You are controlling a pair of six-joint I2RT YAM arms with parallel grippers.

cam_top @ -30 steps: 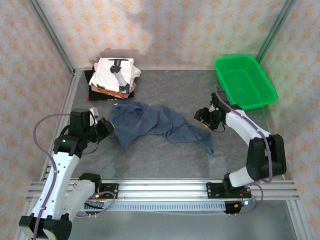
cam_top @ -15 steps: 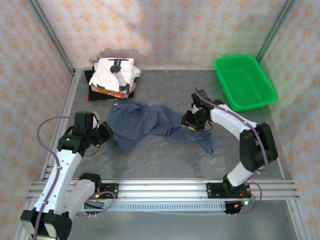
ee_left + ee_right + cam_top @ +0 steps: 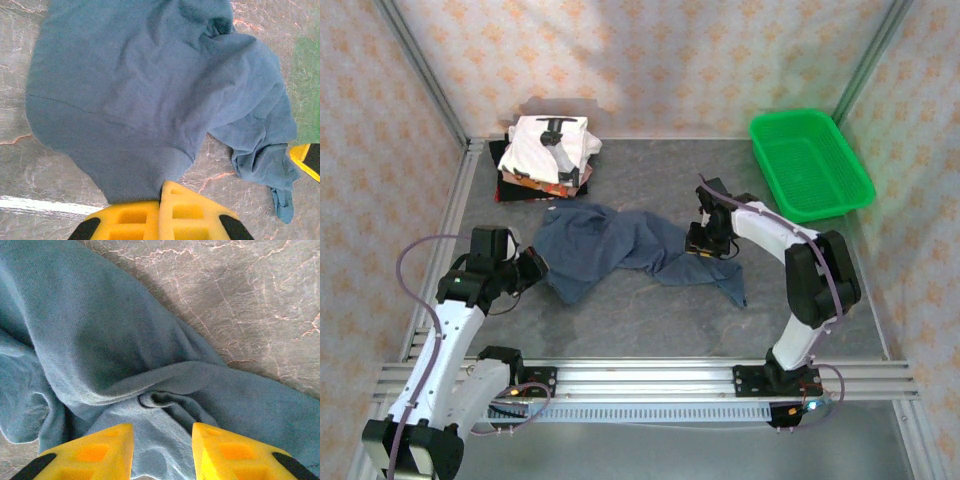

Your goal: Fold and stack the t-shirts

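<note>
A dusty navy-blue t-shirt (image 3: pixel 620 245) lies crumpled across the middle of the table. My left gripper (image 3: pixel 532 266) is at its left edge, shut on the hem; in the left wrist view the cloth (image 3: pixel 135 100) runs into the seam between the yellow fingers (image 3: pixel 162 189). My right gripper (image 3: pixel 706 243) is down on the shirt's right part. Its jaws are open, and a raised fold (image 3: pixel 165 402) lies between the fingertips (image 3: pixel 162 434). A pile of folded t-shirts (image 3: pixel 546 152), white with black print on top, sits at the back left.
A green mesh basket (image 3: pixel 810 162) stands at the back right corner. Patterned walls with metal posts close in the grey table (image 3: pixel 650 305). The aluminium rail holding the arm bases runs along the near edge (image 3: pixel 640 380).
My right arm has swung left from beside the basket onto the shirt's right part, and its jaws have narrowed. My left gripper has drifted slightly down, still holding the hem.
</note>
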